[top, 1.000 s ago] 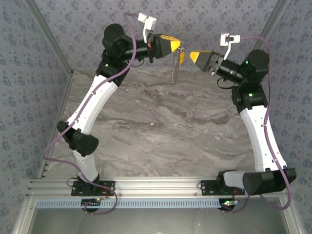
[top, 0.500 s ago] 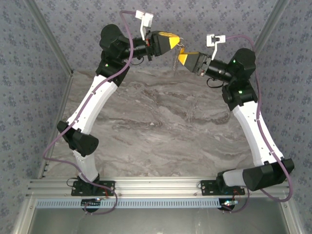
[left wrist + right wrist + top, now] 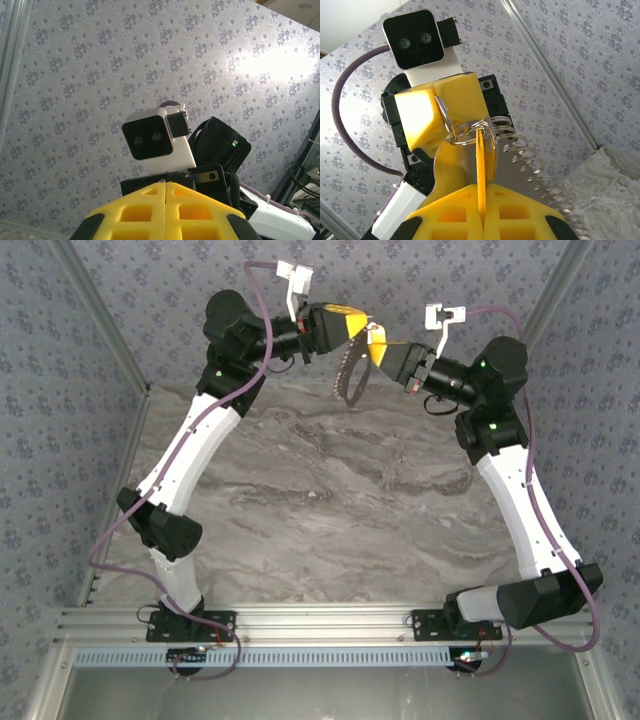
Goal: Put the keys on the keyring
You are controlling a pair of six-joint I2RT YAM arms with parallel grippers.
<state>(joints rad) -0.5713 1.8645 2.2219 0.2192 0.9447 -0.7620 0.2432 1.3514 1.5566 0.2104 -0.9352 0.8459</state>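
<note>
High over the table's far edge, my left gripper (image 3: 361, 328) and right gripper (image 3: 376, 344) meet tip to tip. The left gripper (image 3: 165, 186) is shut, with a thin wire showing in the seam of its yellow fingers. In the right wrist view its fingers (image 3: 442, 107) pinch the wire ring at the top of the keyring (image 3: 529, 164), whose grey coiled loop (image 3: 347, 380) hangs down slanting left. My right gripper (image 3: 482, 194) is shut on the thin yellow key (image 3: 481, 152), seen edge-on, whose top reaches the wire rings. A shiny metal plate lies behind the key.
The grey marbled table (image 3: 330, 500) lies well below both grippers. Patterned walls close in the back and sides, with a metal corner post (image 3: 545, 65) on the right. An aluminium rail (image 3: 330, 620) runs along the near edge by the arm bases.
My right gripper has moved left up to the left gripper and closed on the yellow key. The hanging coil has swung to the left. The left arm has barely moved.
</note>
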